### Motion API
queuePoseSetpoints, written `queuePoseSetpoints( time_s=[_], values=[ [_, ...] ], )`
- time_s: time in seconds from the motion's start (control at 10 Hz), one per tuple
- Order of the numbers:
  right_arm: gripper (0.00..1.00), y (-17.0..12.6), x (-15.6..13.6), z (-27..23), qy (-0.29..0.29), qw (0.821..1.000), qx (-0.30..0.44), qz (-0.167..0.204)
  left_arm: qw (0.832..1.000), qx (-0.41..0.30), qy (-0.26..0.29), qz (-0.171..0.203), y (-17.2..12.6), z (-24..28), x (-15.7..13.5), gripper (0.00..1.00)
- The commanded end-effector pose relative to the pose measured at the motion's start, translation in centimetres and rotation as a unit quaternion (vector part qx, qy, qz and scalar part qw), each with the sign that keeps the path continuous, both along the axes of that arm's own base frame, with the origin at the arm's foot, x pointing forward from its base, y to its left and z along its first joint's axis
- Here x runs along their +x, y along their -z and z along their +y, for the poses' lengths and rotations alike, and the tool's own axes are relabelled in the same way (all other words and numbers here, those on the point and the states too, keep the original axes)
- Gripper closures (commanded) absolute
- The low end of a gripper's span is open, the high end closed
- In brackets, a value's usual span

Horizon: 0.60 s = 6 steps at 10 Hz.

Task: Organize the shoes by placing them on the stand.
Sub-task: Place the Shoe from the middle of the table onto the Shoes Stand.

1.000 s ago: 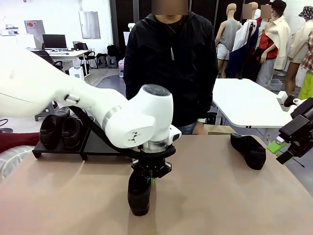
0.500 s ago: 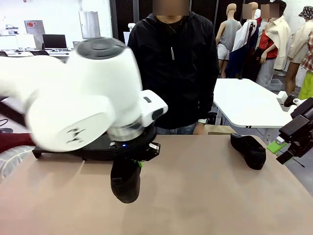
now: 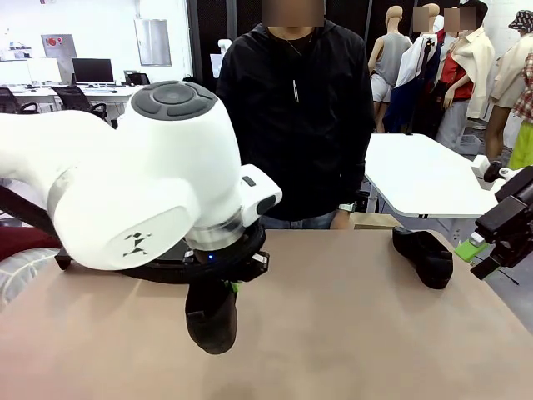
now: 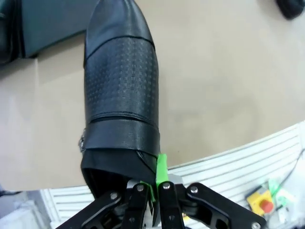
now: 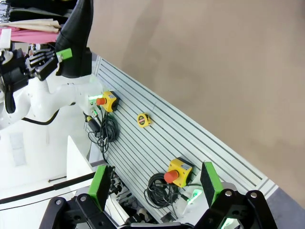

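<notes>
Tan counter (image 3: 358, 333), item one: black glossy leather loafer (image 4: 121, 95), hanging toe-down, heel rim pinched in closed left end effector (image 4: 153, 188). Item two: matching loafer (image 3: 425, 257), lying far right, near wide-open, empty right end effector (image 5: 155, 183).

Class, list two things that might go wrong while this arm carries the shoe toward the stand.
1. The left pincer pinches only the heel rim of the held shoe, which hangs toe-down; it may slip or swing.
2. Its toe looks near the edge of the stand and may catch it.
</notes>
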State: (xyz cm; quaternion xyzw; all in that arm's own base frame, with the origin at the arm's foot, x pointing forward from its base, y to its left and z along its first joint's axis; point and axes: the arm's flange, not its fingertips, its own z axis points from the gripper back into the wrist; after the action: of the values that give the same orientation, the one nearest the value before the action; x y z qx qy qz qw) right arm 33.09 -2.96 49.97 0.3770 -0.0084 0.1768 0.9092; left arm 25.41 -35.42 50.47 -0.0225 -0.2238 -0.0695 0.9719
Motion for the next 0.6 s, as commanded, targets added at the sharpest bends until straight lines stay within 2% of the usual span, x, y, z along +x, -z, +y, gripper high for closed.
queuePoseSetpoints(
  time_s=[0.0,0.1,0.2,0.3,0.4,0.5],
  values=[
    [0.00,-0.2,-0.1,-0.3,-0.012,1.000,0.002,-0.007,0.982,-0.032,-0.180,-0.035,-2.6,3.2,4.9,1.00],
    [0.00,-0.2,-0.1,-0.3,-0.012,1.000,0.002,-0.007,0.990,-0.062,-0.125,-0.015,-3.7,5.3,9.0,1.00],
    [0.00,-0.2,-0.1,-0.3,-0.012,1.000,0.002,-0.007,0.984,-0.052,-0.165,-0.033,-4.3,7.7,13.5,1.00],
    [0.00,-0.2,-0.1,-0.3,-0.012,1.000,0.002,-0.007,0.991,-0.024,-0.120,-0.049,-4.4,9.5,18.4,1.00],
    [0.00,-0.2,-0.1,-0.3,-0.012,1.000,0.002,-0.007,0.995,-0.010,-0.086,-0.043,-3.9,10.8,22.8,1.00],
    [0.00,-0.2,-0.1,-0.3,-0.012,1.000,0.002,-0.007,0.992,0.028,-0.114,-0.037,-3.3,12.0,26.8,1.00]
  ],
)
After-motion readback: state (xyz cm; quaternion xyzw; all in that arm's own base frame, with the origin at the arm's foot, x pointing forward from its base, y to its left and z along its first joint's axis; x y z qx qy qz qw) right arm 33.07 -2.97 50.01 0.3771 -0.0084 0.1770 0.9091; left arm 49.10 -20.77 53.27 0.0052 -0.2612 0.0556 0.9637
